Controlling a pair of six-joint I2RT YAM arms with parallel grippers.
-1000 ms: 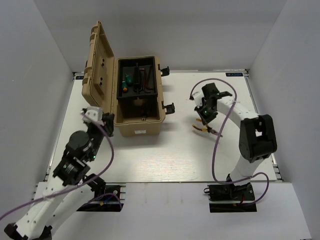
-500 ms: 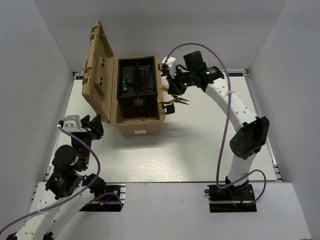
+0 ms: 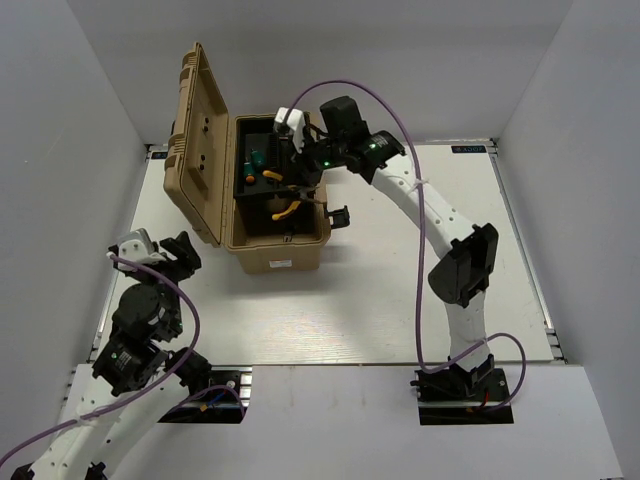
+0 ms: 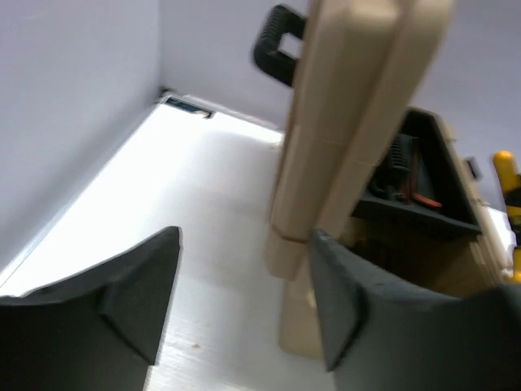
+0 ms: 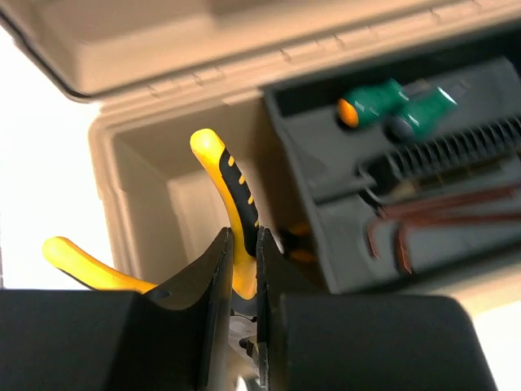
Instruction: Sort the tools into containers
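The tan toolbox (image 3: 275, 250) stands open at the back left, its lid (image 3: 200, 130) upright. My right gripper (image 3: 295, 190) hangs over its open compartment, shut on yellow-and-black pliers (image 3: 287, 210). In the right wrist view the fingers (image 5: 216, 269) pinch one handle of the pliers (image 5: 228, 179) and the other handle splays left. The black tray (image 5: 326, 171) holds green screwdrivers (image 5: 391, 102) and thin hex keys (image 5: 440, 220). My left gripper (image 3: 168, 250) is open and holds nothing, to the left of the box. Its wrist view shows the lid (image 4: 350, 106) ahead between the fingers (image 4: 142, 285).
White walls close in the table on the left, back and right. Black latches (image 3: 338, 214) stick out of the toolbox's right side, and a black carry handle (image 4: 277, 41) sits on the lid. The right arm's purple cable (image 3: 420, 250) loops above the table.
The right arm carried the pliers from the table's right side to above the toolbox. The left gripper drew back from the foot of the lid and opened.
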